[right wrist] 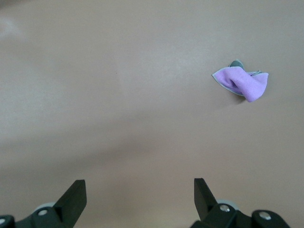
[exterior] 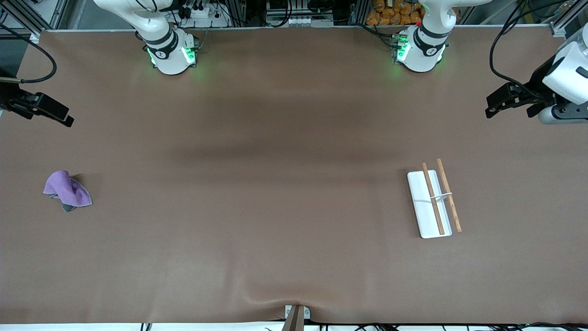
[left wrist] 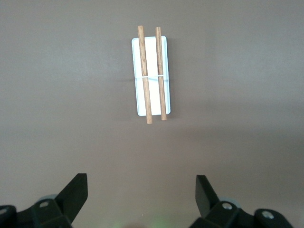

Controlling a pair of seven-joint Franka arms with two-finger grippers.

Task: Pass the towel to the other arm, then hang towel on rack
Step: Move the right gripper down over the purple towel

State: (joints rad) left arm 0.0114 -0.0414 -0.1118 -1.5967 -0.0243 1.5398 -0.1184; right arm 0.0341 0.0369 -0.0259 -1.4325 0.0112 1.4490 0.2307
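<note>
The purple towel [exterior: 67, 190] is lying crumpled on the brown table [exterior: 275, 207] toward the right arm's end; the rack [exterior: 433, 199] is sitting toward the left arm's end. The right gripper [right wrist: 137, 199] and left gripper [left wrist: 141, 197] are hovering over bare table, fingers spread, holding nothing.

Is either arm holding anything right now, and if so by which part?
Nothing is held. Both grippers, left and right, are open over bare table; the towel lies loose.
</note>
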